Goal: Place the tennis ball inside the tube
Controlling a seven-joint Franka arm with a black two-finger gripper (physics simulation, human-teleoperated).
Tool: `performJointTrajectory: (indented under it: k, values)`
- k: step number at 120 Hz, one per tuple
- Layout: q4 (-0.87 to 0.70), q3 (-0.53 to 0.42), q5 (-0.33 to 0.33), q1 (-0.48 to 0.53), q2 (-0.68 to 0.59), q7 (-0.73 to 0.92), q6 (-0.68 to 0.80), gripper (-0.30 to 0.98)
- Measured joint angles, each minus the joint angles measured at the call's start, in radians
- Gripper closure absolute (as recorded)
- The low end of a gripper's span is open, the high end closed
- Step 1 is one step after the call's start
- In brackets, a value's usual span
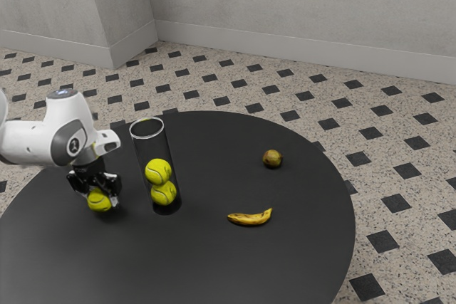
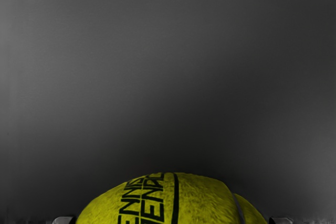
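The gripper (image 1: 97,191) points down at the exterior view's left, shut on a yellow tennis ball (image 1: 100,201) with a finger on either side. The ball is low over the table; whether it touches the top I cannot tell. In the wrist view the ball (image 2: 163,203), with dark lettering, sits between the fingertips of the gripper (image 2: 172,221). The clear tube (image 1: 148,149) stands upright on the table, to the exterior view's right of the gripper, rim well above the held ball. Two tennis balls, an upper ball (image 1: 158,171) and a lower ball (image 1: 164,193), are stacked inside it.
On the round black table (image 1: 214,268), a banana (image 1: 250,218) lies to the exterior view's right of the tube. A small brownish round fruit (image 1: 272,159) rests farther back. The table's curved edge runs along the exterior view's right, with tiled floor beyond.
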Motion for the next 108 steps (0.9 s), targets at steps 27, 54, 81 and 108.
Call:
performJointTrajectory:
  k: [27, 54, 81, 108]
  values:
    - [0.088, -0.015, -0.024, 0.022, -0.168, -0.013, -0.202, 0.39]
    - [0.241, -0.06, -0.046, 0.031, -0.281, -0.017, -0.475, 0.4]
    - [0.375, -0.152, -0.071, -0.001, -0.311, -0.013, -0.627, 0.42]
    - [0.472, -0.216, -0.087, -0.019, -0.234, -0.009, -0.683, 0.42]
